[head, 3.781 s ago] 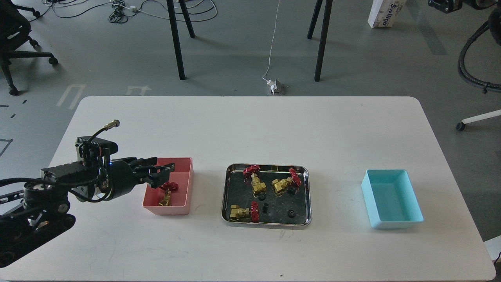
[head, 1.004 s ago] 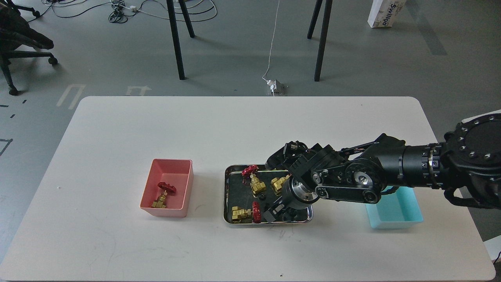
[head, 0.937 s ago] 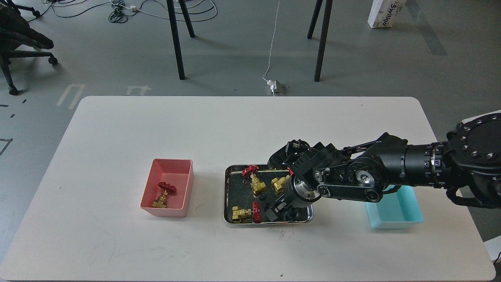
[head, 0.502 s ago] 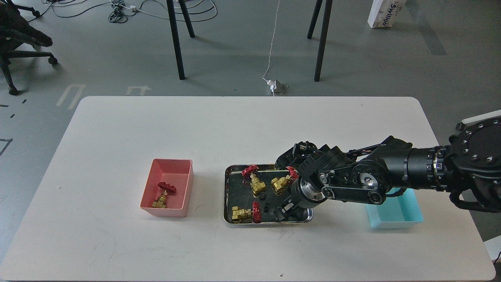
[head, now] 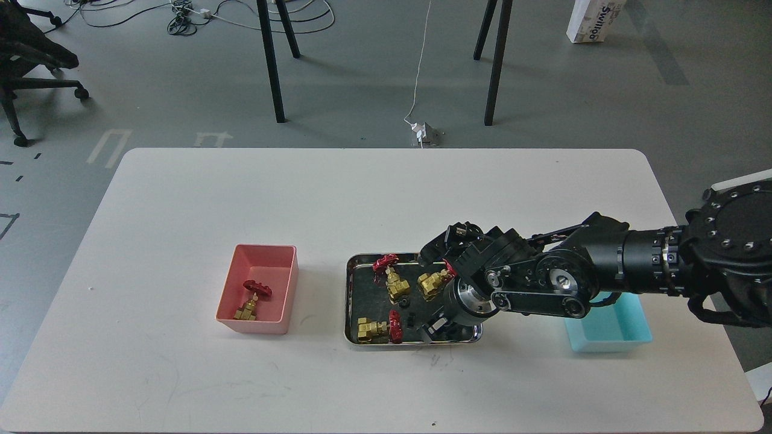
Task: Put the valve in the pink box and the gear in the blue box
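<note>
One valve (head: pixel 253 299) already lies in the pink box (head: pixel 283 283) at lower left of centre, red handwheel uppermost in the frame, while three more sit in the steel tray (head: pixel 350 301) at the middle of the tabletop (head: pixel 362 199): one at the tray's upper left (head: pixel 391 278), one beside it to the right (head: pixel 433 283) and one at the lower left (head: pixel 377 327). The blue box (head: pixel 627 328) at lower right looks empty, though the right arm hides part of it. That arm comes in from the right edge, and the right pincer (head: pixel 435 325) is down in the tray's lower right corner, where I judge a gear to be. Its fingers show dark and small there, so I cannot tell whether they are parted or closed, nor whether anything is between them; the gear itself is not visible. The left pincer is out of frame.

Such a gear should be light, hard and stiff, low against the tray floor and likely to skate on shiny steel. Pinching it across the toothed rim with the tips close to the floor seems best, and slowly, since a glancing touch could flick it aside. A small black part (head: pixel 410 319) lies just left of the pincer.
</note>
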Robot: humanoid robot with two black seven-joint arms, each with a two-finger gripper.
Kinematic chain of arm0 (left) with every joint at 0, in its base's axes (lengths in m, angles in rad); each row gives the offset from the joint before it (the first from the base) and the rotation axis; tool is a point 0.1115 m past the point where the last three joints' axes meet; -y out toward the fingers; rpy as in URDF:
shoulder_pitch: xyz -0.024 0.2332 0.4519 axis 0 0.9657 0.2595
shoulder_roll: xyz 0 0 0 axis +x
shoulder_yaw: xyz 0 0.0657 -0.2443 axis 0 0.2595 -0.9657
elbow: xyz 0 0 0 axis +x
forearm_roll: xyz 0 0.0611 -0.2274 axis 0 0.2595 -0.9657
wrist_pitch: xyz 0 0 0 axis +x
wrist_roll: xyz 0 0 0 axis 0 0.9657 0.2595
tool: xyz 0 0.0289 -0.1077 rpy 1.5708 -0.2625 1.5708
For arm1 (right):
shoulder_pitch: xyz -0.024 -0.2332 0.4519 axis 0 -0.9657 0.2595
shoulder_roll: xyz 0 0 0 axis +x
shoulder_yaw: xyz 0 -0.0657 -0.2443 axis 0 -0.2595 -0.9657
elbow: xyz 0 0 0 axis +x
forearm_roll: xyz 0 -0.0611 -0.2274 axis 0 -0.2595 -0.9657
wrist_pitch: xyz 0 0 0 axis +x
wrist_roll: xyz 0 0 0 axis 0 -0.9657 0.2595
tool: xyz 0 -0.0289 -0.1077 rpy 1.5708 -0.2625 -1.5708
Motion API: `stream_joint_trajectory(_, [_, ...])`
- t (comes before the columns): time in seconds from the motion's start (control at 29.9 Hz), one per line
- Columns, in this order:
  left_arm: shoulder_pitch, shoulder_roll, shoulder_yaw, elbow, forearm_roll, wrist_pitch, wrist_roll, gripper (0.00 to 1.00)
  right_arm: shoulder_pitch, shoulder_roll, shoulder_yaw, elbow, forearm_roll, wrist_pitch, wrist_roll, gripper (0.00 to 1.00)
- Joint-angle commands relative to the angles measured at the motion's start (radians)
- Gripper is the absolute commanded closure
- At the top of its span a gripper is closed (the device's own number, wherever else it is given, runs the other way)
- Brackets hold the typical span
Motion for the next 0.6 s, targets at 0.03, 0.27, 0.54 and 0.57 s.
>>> stream_joint_trajectory(0.03, [0.001, 0.003, 0.0, 0.0, 0.0, 0.001, 0.0, 0.01, -0.006, 0.003, -0.004, -0.001, -0.002, 0.0, 0.0, 0.41])
stream_joint_trajectory(0.27, [0.0, 0.0, 0.002, 0.0, 0.0, 0.001, 0.0, 0.01, -0.002, -0.002, -0.004, 0.001, -0.001, 0.0, -0.011, 0.54])
stream_joint_trajectory(0.54, [-0.005, 0.001, 0.002, 0.0, 0.0, 0.001, 0.0, 0.01, 0.001, -0.003, -0.003, 0.001, 0.001, 0.0, -0.014, 0.62])
stream_joint_trajectory(0.57, [-0.005, 0.001, 0.002, 0.0, 0.0, 0.001, 0.0, 0.01, 0.001, -0.002, -0.003, 0.001, 0.001, 0.0, -0.014, 0.64])
